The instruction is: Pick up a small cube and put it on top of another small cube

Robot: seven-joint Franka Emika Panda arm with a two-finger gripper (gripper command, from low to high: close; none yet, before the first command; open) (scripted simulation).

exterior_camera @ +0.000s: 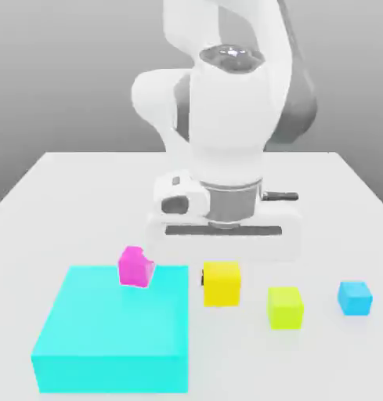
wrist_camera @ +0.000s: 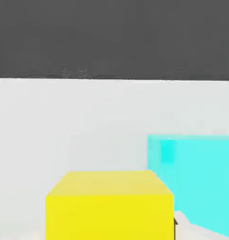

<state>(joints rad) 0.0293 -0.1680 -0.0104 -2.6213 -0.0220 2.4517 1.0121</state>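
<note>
Claw [exterior_camera: 222, 270] closed on yellow cube [exterior_camera: 222, 283] (plain, warm yellow), just beside big cyan block [exterior_camera: 116, 329]

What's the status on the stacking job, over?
Gripper shut on small yellow cube. Small magenta-pink cube sits tilted at big cyan block's far edge. Nothing between them.

Four small cubes [exterior_camera: 222, 283] — one big block [exterior_camera: 112, 329]

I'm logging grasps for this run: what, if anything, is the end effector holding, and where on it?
The end effector is shut on the yellow cube, gripping it by two opposite side faces; the cube appears close under the hand camera.
</note>
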